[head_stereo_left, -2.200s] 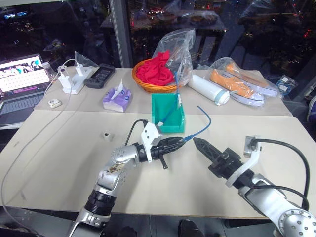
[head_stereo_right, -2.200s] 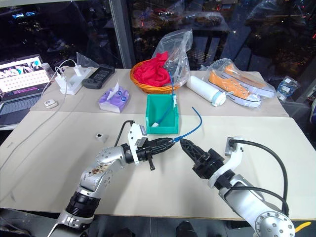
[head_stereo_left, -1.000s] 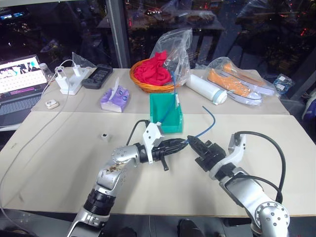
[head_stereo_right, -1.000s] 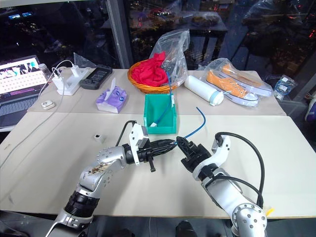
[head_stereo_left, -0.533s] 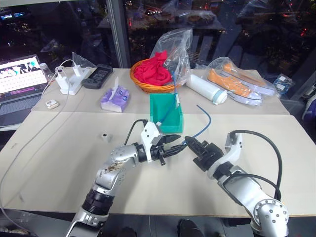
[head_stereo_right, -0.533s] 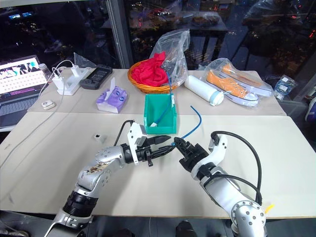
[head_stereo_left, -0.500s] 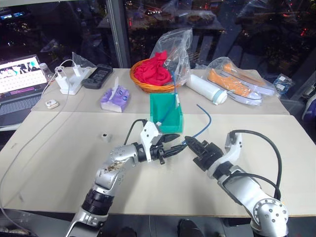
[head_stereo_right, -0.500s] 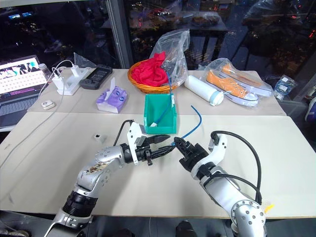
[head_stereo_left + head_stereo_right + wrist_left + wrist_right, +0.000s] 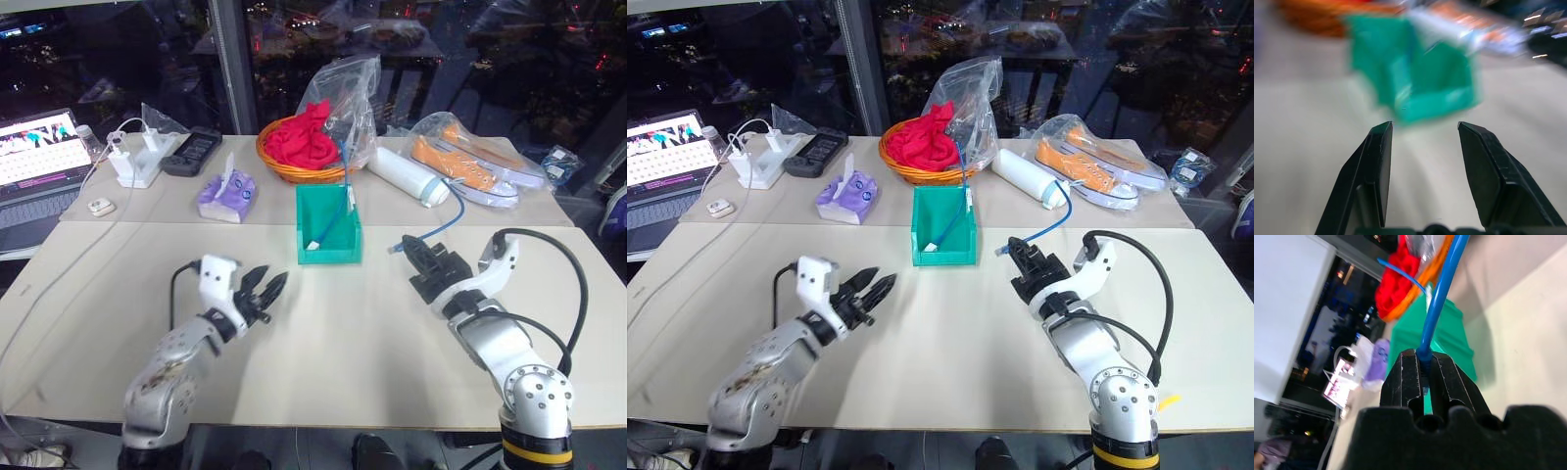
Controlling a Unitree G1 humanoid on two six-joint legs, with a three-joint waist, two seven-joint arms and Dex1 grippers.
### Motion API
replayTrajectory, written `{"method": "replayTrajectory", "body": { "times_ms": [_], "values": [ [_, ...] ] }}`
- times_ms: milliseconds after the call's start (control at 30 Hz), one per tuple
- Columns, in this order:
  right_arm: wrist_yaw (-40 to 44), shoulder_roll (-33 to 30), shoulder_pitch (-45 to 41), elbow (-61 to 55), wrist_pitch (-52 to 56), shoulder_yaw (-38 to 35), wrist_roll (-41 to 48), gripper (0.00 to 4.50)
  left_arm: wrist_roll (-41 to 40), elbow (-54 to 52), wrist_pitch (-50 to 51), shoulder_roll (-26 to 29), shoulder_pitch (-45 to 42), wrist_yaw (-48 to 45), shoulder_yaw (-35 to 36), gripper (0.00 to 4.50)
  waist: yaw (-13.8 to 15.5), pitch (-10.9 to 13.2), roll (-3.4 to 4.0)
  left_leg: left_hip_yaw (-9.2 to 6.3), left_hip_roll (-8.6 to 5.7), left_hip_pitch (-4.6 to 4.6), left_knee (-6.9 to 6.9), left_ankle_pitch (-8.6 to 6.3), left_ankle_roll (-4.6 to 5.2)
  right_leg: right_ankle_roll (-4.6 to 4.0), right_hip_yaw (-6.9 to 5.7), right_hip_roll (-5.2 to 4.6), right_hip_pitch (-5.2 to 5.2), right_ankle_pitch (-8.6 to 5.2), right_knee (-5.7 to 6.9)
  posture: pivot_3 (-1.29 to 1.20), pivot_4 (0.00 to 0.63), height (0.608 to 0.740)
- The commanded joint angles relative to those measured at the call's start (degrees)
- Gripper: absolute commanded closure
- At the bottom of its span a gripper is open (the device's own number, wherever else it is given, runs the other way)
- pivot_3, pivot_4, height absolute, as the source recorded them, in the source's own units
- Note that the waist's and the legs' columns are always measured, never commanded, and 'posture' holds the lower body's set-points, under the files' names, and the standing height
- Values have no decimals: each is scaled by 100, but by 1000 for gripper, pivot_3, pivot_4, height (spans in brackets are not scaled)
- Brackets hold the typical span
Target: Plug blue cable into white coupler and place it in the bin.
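- fingers of your right gripper [image 9: 1021, 257] are clamped on one end of the thin light-blue cable [image 9: 1050, 224], lifted above the table beside the teal-green plastic bin [image 9: 942, 257].
- your left gripper [image 9: 270, 289] stands partly open, empty, left of the bin.

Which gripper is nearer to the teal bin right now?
Judging by the head views, it's close, probably the right. The right gripper, shut on the blue cable, is just beside the bin. The left gripper, open, sits in front of it, toward the robot.
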Motion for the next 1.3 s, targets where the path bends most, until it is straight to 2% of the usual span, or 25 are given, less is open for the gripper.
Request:
{"method": "replayTrajectory", "body": {
  "times_ms": [33,133,167,233,333,500,733,900,1100,1267,1300],
  "values": [
    [212,58,-170,11,70,9,213,4500,91,-422,136,-107,312,628,452,2203,0,0,0,0,0,0,0,0,0,0,0,0,1,0,0,0,150,722],
    [286,70,-262,85,164,108,220,4500,166,-312,24,-220,487,888,624,2203,1,0,0,0,0,0,0,0,0,0,0,0,1,0,-1,0,150,722],
    [316,65,-291,109,209,141,204,4500,246,-217,-97,-198,561,879,606,1713,3,0,0,0,0,-1,0,0,0,0,0,0,1,0,-1,0,150,722],
    [345,64,-339,152,277,186,175,4500,411,-38,-275,-137,683,873,567,1205,2,0,0,0,0,-1,0,0,0,0,0,0,0,0,-2,0,150,722],
    [378,65,-370,185,305,192,161,4500,477,318,-505,-110,694,841,679,47,2,0,0,0,0,-1,0,0,0,0,0,0,0,0,-2,0,150,722],
    [439,127,-431,298,310,198,88,4500,666,1598,-1120,154,-2,735,809,18,9,0,1,0,0,0,0,1,-1,-1,-3,1,1,0,0,0,150,722],
    [577,-32,-557,425,377,6,11,4500,1000,3204,-2127,664,-658,-99,375,18,1,-2,4,1,0,1,-4,0,-1,-1,-3,0,-1,0,-3,0,150,722],
    [535,39,-575,376,370,-1,-11,4500,988,3825,-2619,971,-771,-984,107,18,3,-9,16,1,0,1,-6,1,-2,-1,-3,0,1,0,-2,0,150,722],
    [488,138,-564,305,368,4,-36,4500,822,4587,-2639,1047,-1218,-1151,360,18,19,-31,55,1,-1,5,-5,1,-2,-1,-3,-1,6,0,1,0,150,722],
    [476,136,-533,281,375,-23,-53,4500,868,4995,-2682,1040,-1562,-1164,332,18,6,-33,58,0,0,9,-5,2,-2,-1,-3,1,7,1,10,0,150,722],
    [466,142,-524,271,372,-24,-57,4500,882,4980,-2675,1020,-1598,-1179,286,271,6,-33,58,0,0,9,-5,2,-2,-1,-3,1,7,1,10,0,150,722]
  ]
}}
